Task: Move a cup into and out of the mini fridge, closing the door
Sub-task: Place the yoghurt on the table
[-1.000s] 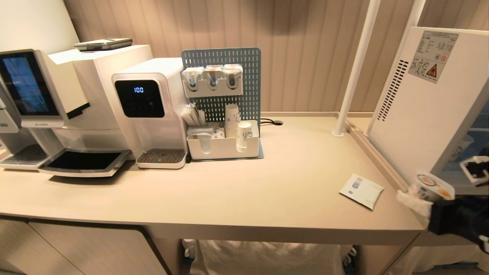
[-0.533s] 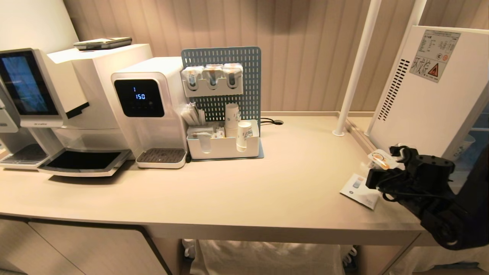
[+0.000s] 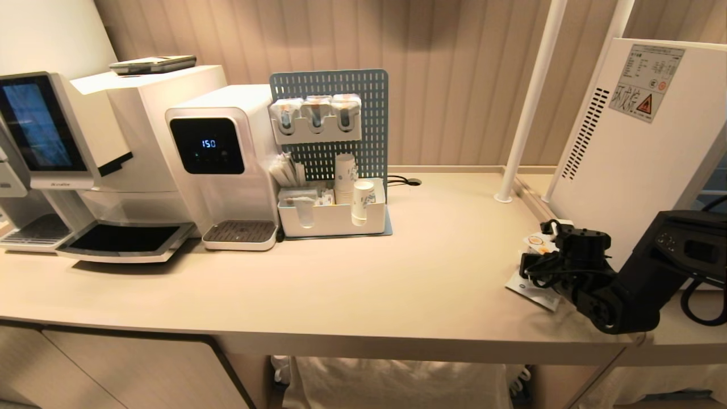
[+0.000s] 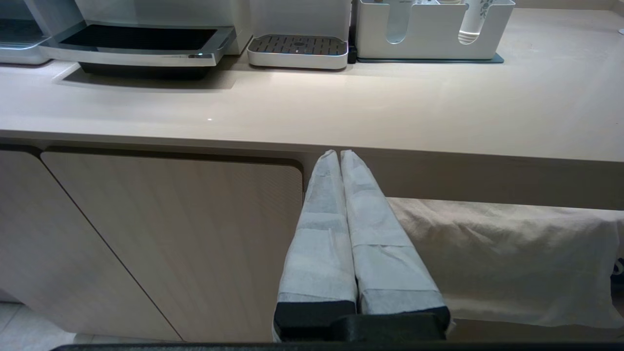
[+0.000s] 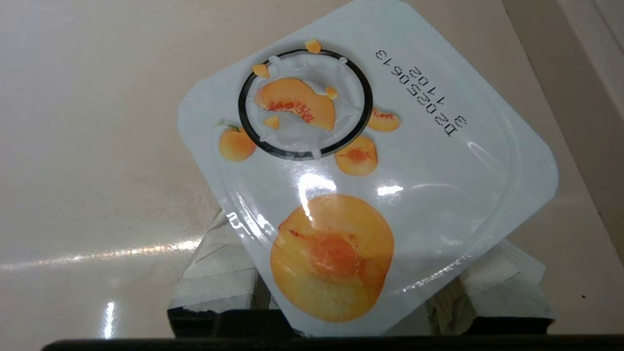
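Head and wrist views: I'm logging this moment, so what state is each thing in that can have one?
Cup: sealed, held over the counter, lid facing the right wrist camera.
Right gripper: shut on the cup, beside the fridge.
Left gripper: shut, empty, parked below the counter edge.
Dispenser: on, display lit.
Fridge door: cannot tell.

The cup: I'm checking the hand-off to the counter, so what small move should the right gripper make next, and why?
Probably lower the cup straight down onto the counter before letting go. The right gripper is shut on it beside the mini fridge, and the right wrist view shows bare counter below. Whether its base touches yet cannot be told.
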Tool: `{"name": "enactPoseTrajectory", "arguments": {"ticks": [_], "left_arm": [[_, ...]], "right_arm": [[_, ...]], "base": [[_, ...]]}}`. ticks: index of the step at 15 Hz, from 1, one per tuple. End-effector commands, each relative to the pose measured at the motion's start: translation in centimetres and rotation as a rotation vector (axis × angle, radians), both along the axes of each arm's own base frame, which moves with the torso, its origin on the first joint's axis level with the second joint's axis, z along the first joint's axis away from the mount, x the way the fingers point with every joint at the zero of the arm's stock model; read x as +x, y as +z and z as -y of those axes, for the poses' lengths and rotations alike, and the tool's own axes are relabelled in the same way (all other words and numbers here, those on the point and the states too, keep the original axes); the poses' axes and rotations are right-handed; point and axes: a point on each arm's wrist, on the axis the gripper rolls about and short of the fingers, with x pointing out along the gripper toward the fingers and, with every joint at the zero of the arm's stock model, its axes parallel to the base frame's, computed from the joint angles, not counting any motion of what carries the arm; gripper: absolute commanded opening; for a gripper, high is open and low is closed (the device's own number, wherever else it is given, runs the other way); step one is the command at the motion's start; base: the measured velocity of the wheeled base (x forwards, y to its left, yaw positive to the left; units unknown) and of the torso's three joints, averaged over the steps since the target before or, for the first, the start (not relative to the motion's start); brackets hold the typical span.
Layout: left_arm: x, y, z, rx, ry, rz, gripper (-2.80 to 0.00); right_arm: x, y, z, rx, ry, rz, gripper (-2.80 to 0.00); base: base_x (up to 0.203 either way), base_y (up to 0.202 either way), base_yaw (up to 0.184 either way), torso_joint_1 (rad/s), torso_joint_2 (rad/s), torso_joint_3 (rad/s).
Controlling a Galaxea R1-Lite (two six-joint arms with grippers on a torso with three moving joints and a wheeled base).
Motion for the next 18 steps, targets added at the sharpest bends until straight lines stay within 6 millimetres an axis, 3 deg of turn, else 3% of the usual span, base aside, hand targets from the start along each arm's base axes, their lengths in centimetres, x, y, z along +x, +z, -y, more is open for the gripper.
{"name": "enactPoseTrajectory", "arguments": {"ticks": [1,5,9,18], "left_arm": [[0.0,0.0,0.0,0.0,0.0,-0.003,-2.8],[0.0,0.0,0.0,0.0,0.001,-0.003,-2.8],[0.0,0.0,0.0,0.0,0.0,-0.003,-2.8],[0.0,0.0,0.0,0.0,0.0,-0.003,-2.8]], "right_arm": [[0.3,-0.7,0.0,0.0,-0.004,-0.015,-2.8],[1.5,-1.8,0.0,-0.001,-0.004,-0.02,-2.8],[3.1,-1.7,-0.1,-0.001,-0.004,-0.033,-2.8],[3.1,-1.8,-0.5,-0.022,-0.036,-0.064,-2.8]], "base": [[0.0,0.0,0.0,0.0,0.0,0.0],[0.0,0.0,0.0,0.0,0.0,0.0],[0.0,0.0,0.0,0.0,0.0,0.0],[0.0,0.0,0.0,0.0,0.0,0.0]]}}
